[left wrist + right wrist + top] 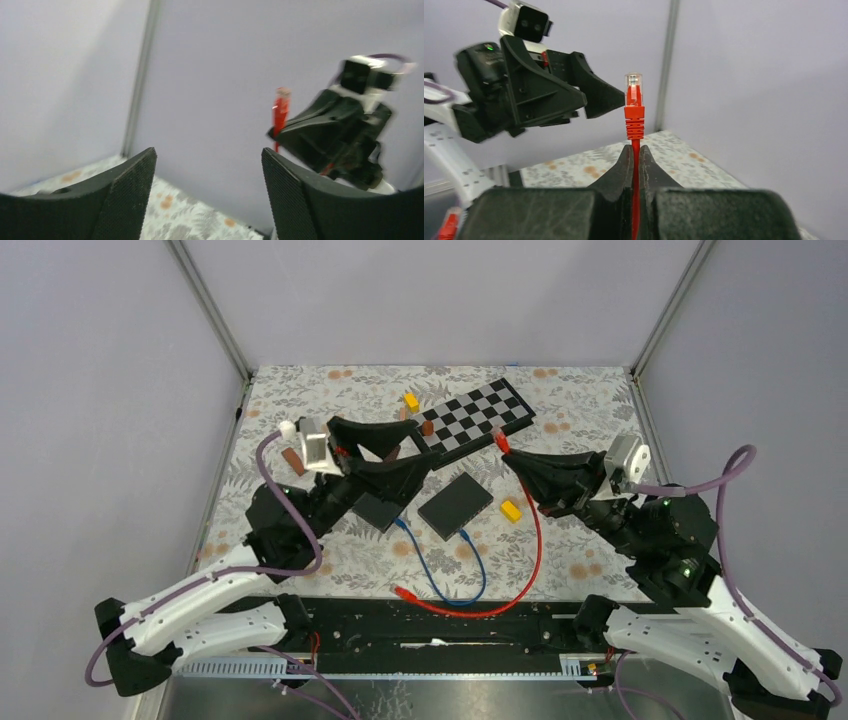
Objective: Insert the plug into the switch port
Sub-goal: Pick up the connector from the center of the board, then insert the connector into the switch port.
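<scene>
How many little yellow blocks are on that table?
2: one yellow block at the far side, left of the checkerboard; another nearer, beside the red cable. The arms could hide more.

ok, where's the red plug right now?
Top view, right of centre: the right hand pinches the red cable just below the red plug, held up near the checkerboard's right end.

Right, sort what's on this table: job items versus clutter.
Job: red plug, red cable, black switch box.
Clutter: checkerboard, yellow blocks, brown blocks, blue cable.
</scene>
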`<state>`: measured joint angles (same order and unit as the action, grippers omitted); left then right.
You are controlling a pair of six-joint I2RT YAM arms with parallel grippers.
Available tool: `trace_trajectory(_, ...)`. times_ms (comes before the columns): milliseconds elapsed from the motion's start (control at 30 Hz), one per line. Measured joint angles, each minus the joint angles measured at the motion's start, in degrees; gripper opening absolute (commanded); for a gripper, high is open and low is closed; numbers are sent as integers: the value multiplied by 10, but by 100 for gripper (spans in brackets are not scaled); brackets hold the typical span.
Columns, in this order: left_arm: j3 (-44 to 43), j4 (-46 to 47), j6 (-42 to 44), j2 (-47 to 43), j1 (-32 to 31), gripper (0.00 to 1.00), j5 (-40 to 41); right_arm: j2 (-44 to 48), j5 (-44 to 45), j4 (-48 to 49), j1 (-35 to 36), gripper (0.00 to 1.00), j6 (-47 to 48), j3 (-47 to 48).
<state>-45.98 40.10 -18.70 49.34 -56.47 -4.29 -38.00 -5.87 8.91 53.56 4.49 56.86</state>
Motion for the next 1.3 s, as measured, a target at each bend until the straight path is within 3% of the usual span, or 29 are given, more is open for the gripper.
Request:
trace_trajectory(67,-42,-108,-13,1,0,98,49,5,29,-22,0,0,25,13)
trace_trajectory(400,-92,-442,-50,61,4,99,111,-4,132,-80,0,0,118,18)
trace_trajectory(633,-86,-493,-54,65,15,99,91,-11,106,-115,0,0,82,65)
trace_trajectory(833,-87,-552,-66,97,22,99,129,-25,-2,-105,0,0,-28,92)
trace_trajectory(1033,-86,-581,-96,102,25,99,166,-23,-98,11,0,0,-179,40)
trace_trajectory(1300,-49,-585,-123,76,25,99,201,-23,-139,113,0,0,-304,4)
